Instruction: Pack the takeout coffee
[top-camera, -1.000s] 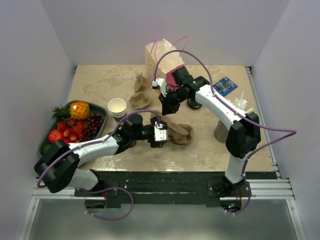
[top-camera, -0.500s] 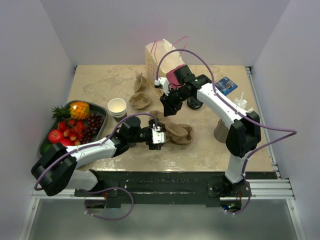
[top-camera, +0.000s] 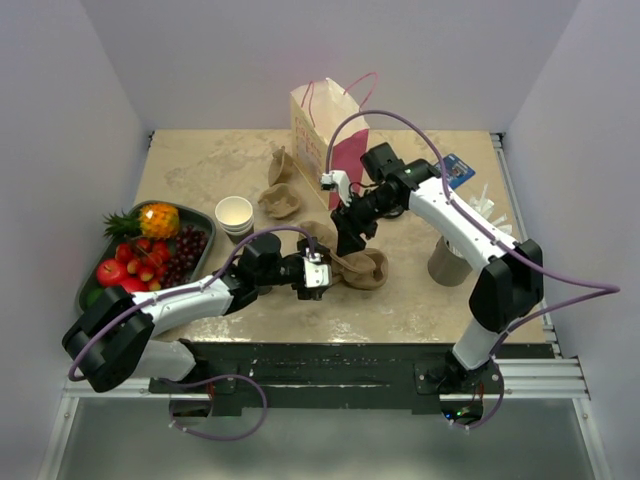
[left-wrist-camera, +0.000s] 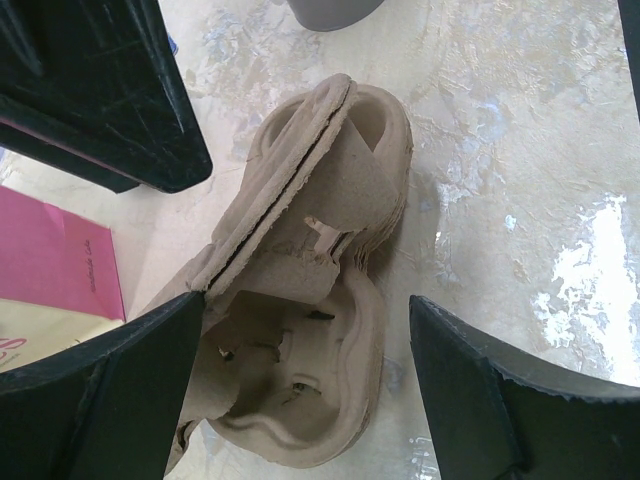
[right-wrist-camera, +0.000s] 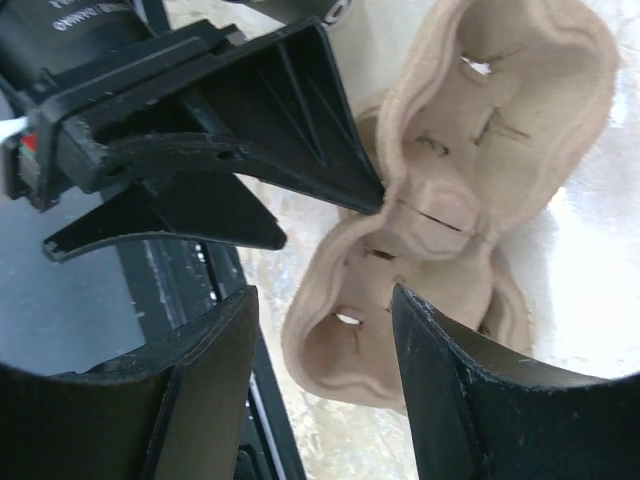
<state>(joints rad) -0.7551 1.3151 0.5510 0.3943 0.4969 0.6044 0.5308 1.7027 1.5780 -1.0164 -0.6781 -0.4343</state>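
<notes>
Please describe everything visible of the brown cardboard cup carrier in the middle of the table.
The cup carrier is tan moulded pulp, with slit round wells and layered edges, as if several are nested. It lies empty on the table, one part tilted up. The left gripper straddles its end with open jaws; contact is unclear.

We see bright, even light from above in the overhead view, with short, soft shadows beneath both arms. In the left wrist view, white glare washes the beige marbled tabletop (left-wrist-camera: 590, 260) right of the left gripper (left-wrist-camera: 308, 305), whose near black fingers (left-wrist-camera: 120, 390) look soft-edged. Beyond the right gripper (right-wrist-camera: 325, 295), the tabletop burns out white, while the brown moulded-pulp cup carrier (right-wrist-camera: 480, 150) stays fairly sharp.
</notes>
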